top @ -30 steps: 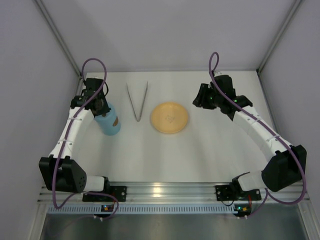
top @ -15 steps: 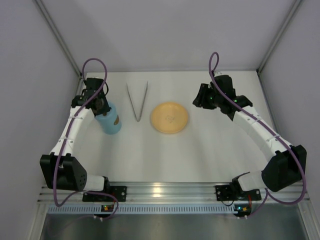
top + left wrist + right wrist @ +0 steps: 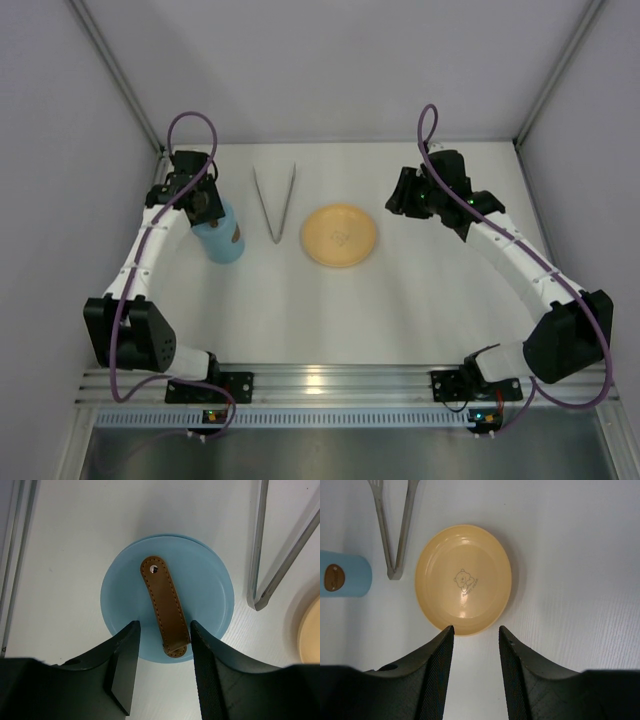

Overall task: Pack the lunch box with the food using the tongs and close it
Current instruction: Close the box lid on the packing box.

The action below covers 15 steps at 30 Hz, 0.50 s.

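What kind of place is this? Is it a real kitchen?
Probably not a kitchen, more a robot test booth: two robot arms are bolted to a metal rail, plain grey walls box in a white table, and a lunch box, tongs and an orange plate sit on it.

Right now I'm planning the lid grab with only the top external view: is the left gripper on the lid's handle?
Observer: The left wrist view shows the left gripper open, jaws either side of the brown strap on the blue lid, not pinching it.
Operator: Anything on the plate?
Observer: The right wrist view shows only a printed bear on the orange plate.
Operator: And the right gripper?
Observer: Open, nothing between its jaws.
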Each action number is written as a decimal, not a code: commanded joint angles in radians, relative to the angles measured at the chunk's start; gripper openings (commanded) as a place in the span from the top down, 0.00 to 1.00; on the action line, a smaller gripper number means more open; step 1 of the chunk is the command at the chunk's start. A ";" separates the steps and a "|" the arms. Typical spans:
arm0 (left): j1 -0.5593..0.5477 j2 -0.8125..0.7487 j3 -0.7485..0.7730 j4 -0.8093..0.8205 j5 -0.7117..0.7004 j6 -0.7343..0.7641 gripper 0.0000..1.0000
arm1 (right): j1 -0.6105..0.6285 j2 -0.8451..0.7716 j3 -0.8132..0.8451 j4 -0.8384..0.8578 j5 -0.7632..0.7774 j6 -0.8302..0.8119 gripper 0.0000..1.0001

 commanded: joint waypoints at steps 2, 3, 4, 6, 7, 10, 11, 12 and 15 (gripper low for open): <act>0.004 0.035 0.008 -0.050 0.015 0.028 0.48 | 0.015 -0.010 0.032 0.060 0.002 -0.012 0.59; 0.004 0.035 0.020 -0.053 0.013 0.028 0.47 | 0.015 -0.010 0.032 0.060 0.002 -0.012 0.59; 0.004 0.035 0.028 -0.056 0.013 0.028 0.46 | 0.015 -0.010 0.034 0.060 0.002 -0.013 0.59; 0.004 0.035 0.055 -0.058 0.020 0.031 0.45 | 0.015 -0.010 0.037 0.059 0.002 -0.012 0.59; 0.004 0.042 0.068 -0.061 0.020 0.031 0.44 | 0.015 -0.010 0.037 0.057 0.002 -0.012 0.59; 0.004 0.068 0.124 -0.082 0.018 0.034 0.43 | 0.015 -0.011 0.039 0.060 0.001 -0.012 0.59; 0.004 0.074 0.135 -0.087 0.020 0.034 0.43 | 0.015 -0.011 0.039 0.060 0.001 -0.010 0.59; 0.004 0.077 0.144 -0.087 0.021 0.035 0.43 | 0.015 -0.014 0.039 0.056 0.001 -0.012 0.59; 0.006 0.098 0.180 -0.094 0.021 0.035 0.43 | 0.015 -0.017 0.037 0.054 0.001 -0.012 0.59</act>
